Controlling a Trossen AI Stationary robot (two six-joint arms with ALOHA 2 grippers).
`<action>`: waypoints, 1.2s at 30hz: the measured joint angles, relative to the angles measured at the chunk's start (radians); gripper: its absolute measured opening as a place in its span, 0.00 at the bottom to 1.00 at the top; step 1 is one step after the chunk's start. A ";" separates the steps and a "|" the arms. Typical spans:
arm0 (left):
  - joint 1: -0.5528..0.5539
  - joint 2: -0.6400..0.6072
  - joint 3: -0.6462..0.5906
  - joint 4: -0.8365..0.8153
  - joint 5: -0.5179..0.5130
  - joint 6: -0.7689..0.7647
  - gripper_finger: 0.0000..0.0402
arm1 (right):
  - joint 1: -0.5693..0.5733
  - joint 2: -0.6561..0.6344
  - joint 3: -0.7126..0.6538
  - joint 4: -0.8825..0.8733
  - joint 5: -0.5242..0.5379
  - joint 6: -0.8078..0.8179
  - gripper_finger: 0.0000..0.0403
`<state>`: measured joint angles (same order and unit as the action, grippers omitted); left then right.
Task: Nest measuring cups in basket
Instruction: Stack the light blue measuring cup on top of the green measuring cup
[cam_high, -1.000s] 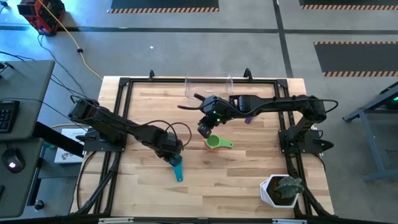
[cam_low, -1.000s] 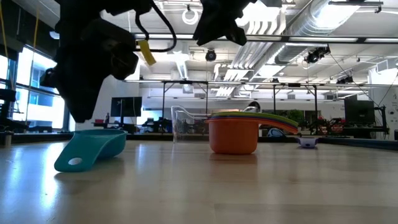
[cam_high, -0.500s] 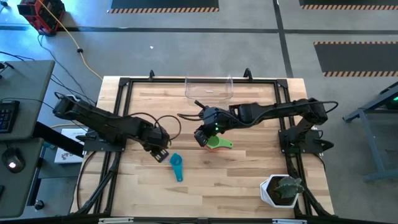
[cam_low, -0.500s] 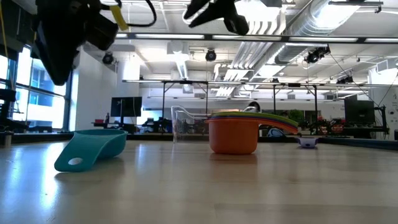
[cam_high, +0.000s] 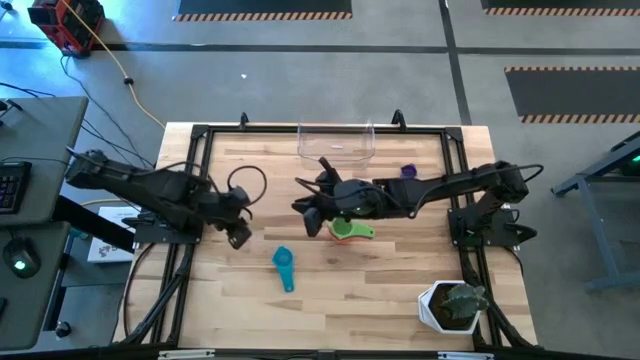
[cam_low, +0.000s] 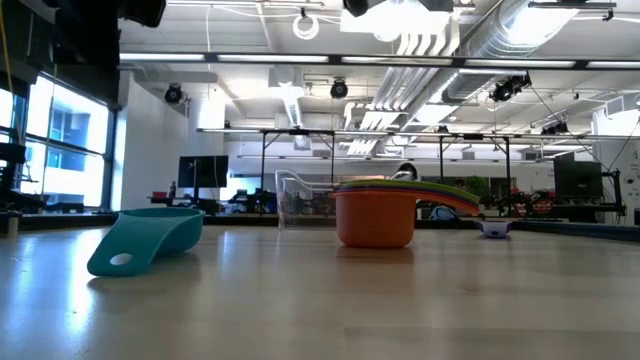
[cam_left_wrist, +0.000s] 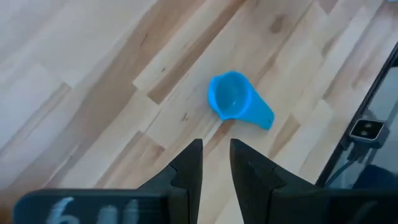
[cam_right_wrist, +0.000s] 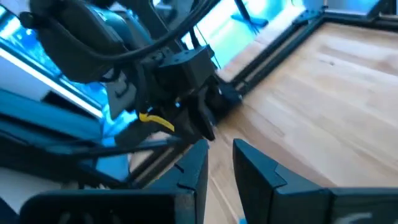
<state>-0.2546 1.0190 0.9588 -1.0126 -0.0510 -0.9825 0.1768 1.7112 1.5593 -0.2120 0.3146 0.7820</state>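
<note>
A teal measuring cup (cam_high: 284, 263) (cam_low: 150, 235) (cam_left_wrist: 233, 102) lies alone near the table's middle, tipped, with its handle end down on the wood. A nested stack of cups (cam_high: 346, 230) (cam_low: 375, 215), green on top and orange outermost, stands to its right. A small purple cup (cam_high: 408, 172) (cam_low: 495, 228) sits farther back on the right. The clear basket (cam_high: 335, 143) (cam_low: 300, 200) stands at the far edge. My left gripper (cam_high: 238, 235) (cam_left_wrist: 216, 146) hovers left of the teal cup, part open and holding nothing. My right gripper (cam_high: 308, 222) (cam_right_wrist: 221, 155) hovers just left of the stack, part open and holding nothing.
A white pot with a green plant (cam_high: 455, 305) stands in the near right corner. The black frame rail (cam_high: 190, 180) runs round the table's edges. In the right wrist view the left arm (cam_right_wrist: 180, 81) shows beyond my fingers. Bare wood lies along the near edge.
My left gripper has drawn back from the teal cup toward the table's left edge and risen to the top of the low view. My right gripper has moved left past the stack and risen too. The teal cup and the stack have stayed in place.
</note>
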 joint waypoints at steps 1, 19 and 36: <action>0.000 -0.015 0.000 -0.006 -0.009 0.000 0.18 | 0.002 0.002 0.000 0.013 0.004 0.006 0.17; 0.000 -0.104 0.000 -0.098 -0.094 0.078 0.18 | 0.029 0.174 0.000 0.069 -0.045 0.119 0.17; 0.000 -0.103 0.000 -0.098 -0.095 0.087 0.18 | 0.032 0.355 0.000 0.090 -0.173 0.257 0.17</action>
<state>-0.2546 0.9157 0.9585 -1.1103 -0.1455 -0.8955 0.2092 2.0661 1.5589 -0.1225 0.1419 1.0392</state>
